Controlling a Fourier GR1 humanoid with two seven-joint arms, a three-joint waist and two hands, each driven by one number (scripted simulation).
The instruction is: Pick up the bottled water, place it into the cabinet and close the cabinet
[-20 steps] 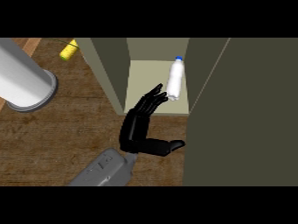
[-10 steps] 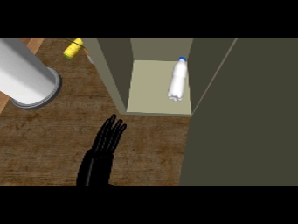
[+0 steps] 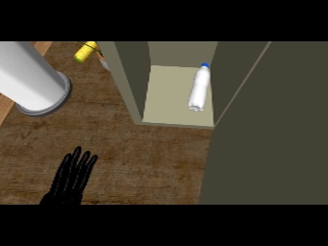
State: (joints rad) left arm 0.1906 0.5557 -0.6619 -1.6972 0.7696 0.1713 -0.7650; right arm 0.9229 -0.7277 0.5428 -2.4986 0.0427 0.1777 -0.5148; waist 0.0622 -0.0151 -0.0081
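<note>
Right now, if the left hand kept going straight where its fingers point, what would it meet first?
Probably the cabinet's left side wall. The left hand points across bare counter toward it, left of the bottled water inside. Height is unclear, so I'm unsure.

The left hand (image 3: 69, 181) is plain matte black with long, slender fingers.

The bottled water (image 3: 199, 90), a white plastic bottle with a blue cap, sits inside the cabinet (image 3: 132, 77) on its pale floor, just beside the right inner wall, cap toward the view's top; whether it stands or lies cannot be told. The cabinet is olive-grey and open, its door (image 3: 280, 125) swung out at the view's right
</note>
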